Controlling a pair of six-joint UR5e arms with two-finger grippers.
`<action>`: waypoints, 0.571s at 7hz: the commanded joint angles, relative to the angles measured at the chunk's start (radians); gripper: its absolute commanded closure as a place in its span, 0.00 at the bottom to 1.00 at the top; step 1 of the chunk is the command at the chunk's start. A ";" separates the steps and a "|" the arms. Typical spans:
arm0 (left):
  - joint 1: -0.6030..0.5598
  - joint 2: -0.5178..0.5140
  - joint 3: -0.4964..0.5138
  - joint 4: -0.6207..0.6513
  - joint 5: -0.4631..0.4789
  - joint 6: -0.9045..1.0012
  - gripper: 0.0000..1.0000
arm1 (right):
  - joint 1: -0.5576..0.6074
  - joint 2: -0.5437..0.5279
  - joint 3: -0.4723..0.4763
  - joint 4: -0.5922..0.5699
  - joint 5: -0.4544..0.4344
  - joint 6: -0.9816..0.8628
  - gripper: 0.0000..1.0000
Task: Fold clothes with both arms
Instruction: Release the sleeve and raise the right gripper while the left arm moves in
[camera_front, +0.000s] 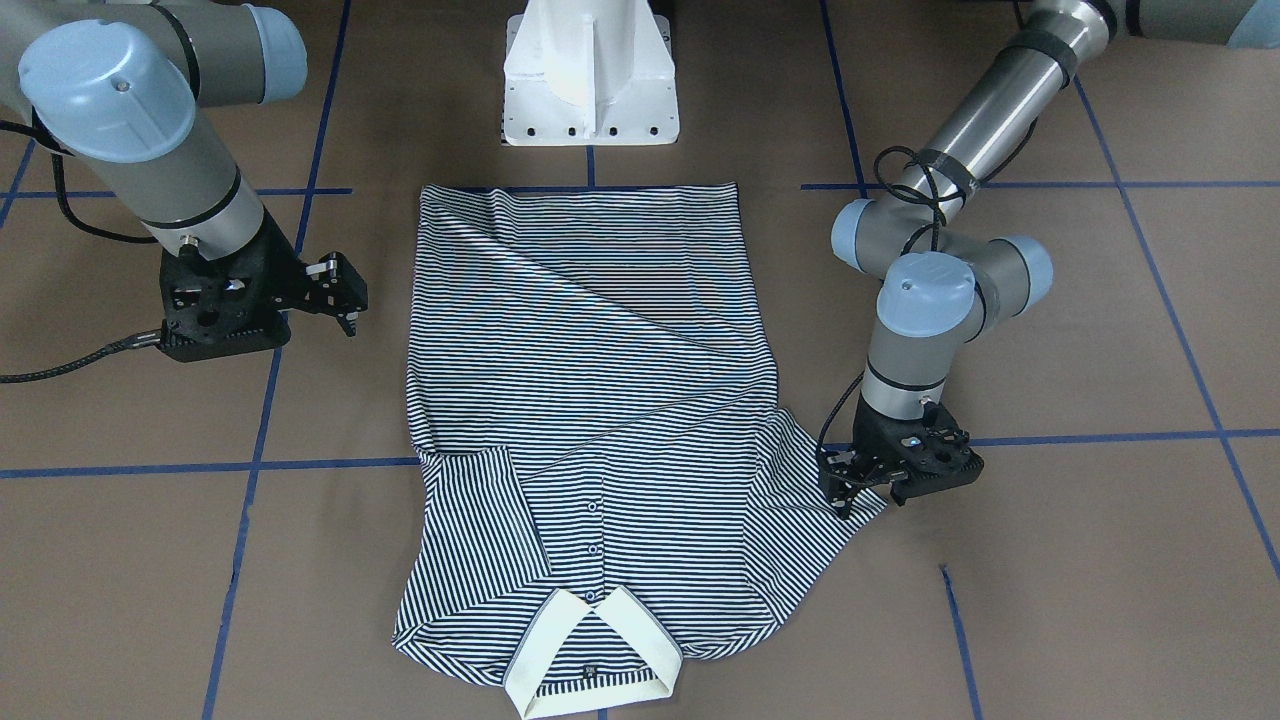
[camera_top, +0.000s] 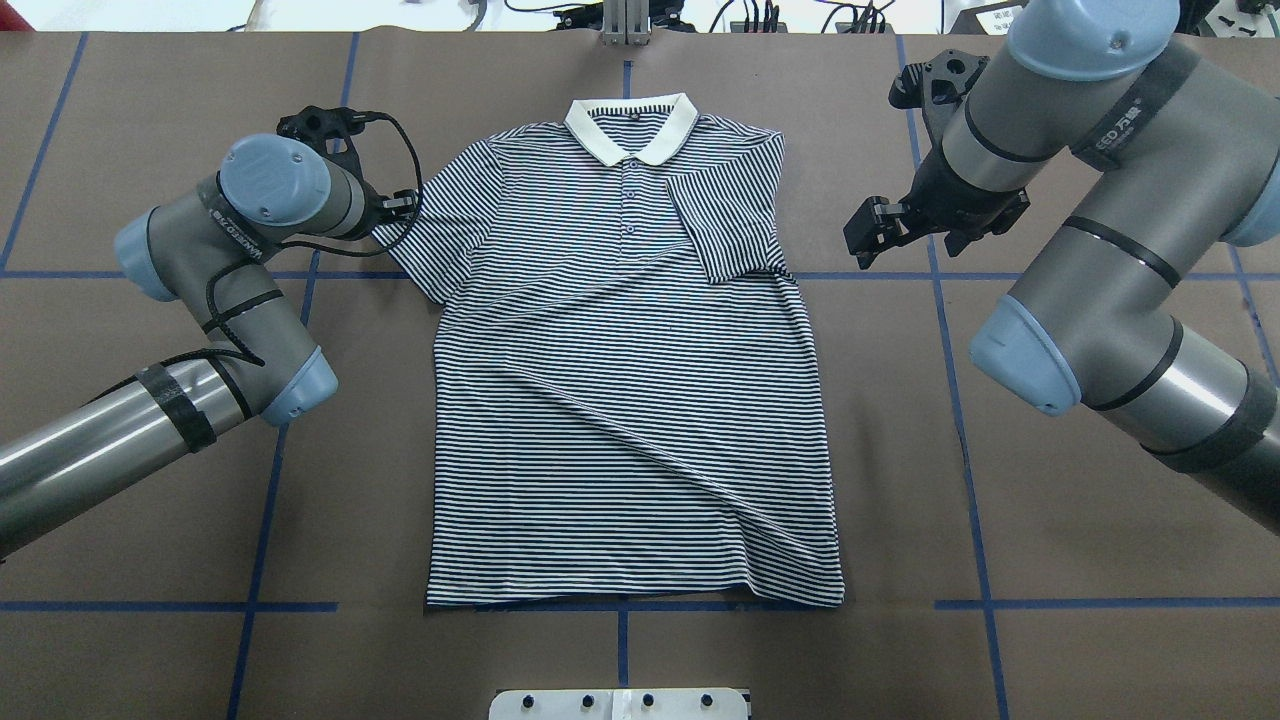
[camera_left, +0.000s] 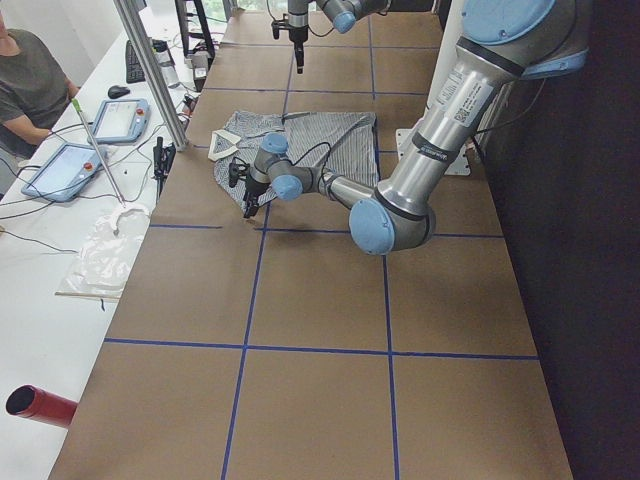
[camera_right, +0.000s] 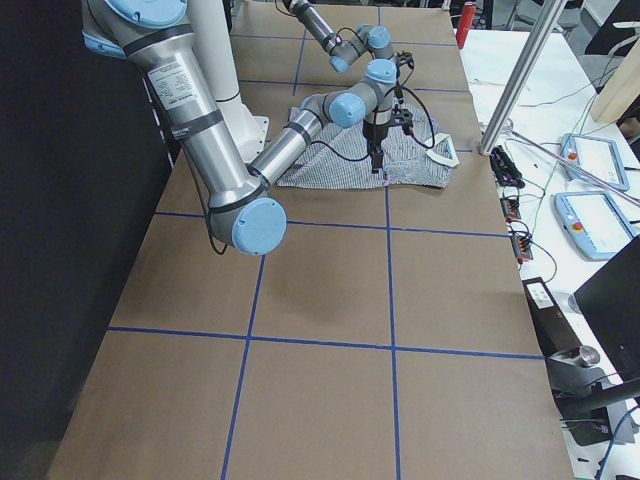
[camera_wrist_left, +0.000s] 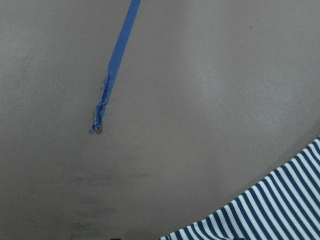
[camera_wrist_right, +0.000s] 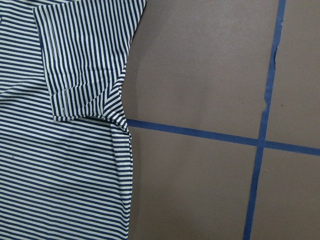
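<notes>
One striped polo shirt (camera_top: 620, 400) lies flat, front up, mid-tabletop (camera_top: 1000, 450), one sleeve (camera_top: 725, 225) folded onto its chest, while the left pincer (camera_front: 845, 492) meets the other sleeve (camera_front: 800, 490), grip impossible to tell, the right pincer (camera_front: 345, 292) hovers well aside with jaws parted, and lettering (camera_top: 1120, 125) on the right arm (camera_top: 1100, 250) is too small to read.

A band (camera_top: 1128, 118) on the right arm (camera_top: 1090, 290) reads perhaps "SED"; the label (camera_top: 232, 238) on the left arm (camera_top: 240, 300) is blurred

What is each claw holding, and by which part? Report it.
The right claw holds nothing and is clear of the polo shirt. The left claw sits at the edge of the unfolded sleeve; whether it grips cannot be told.
</notes>
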 joint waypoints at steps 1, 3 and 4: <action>0.001 -0.018 0.001 0.005 -0.003 0.000 0.90 | 0.000 0.000 -0.001 0.000 0.000 0.000 0.00; 0.001 -0.024 -0.004 0.011 -0.006 0.000 1.00 | 0.000 -0.001 -0.003 0.000 0.000 0.000 0.00; 0.001 -0.045 -0.031 0.072 -0.011 0.000 1.00 | 0.000 -0.003 -0.004 0.000 0.000 0.000 0.00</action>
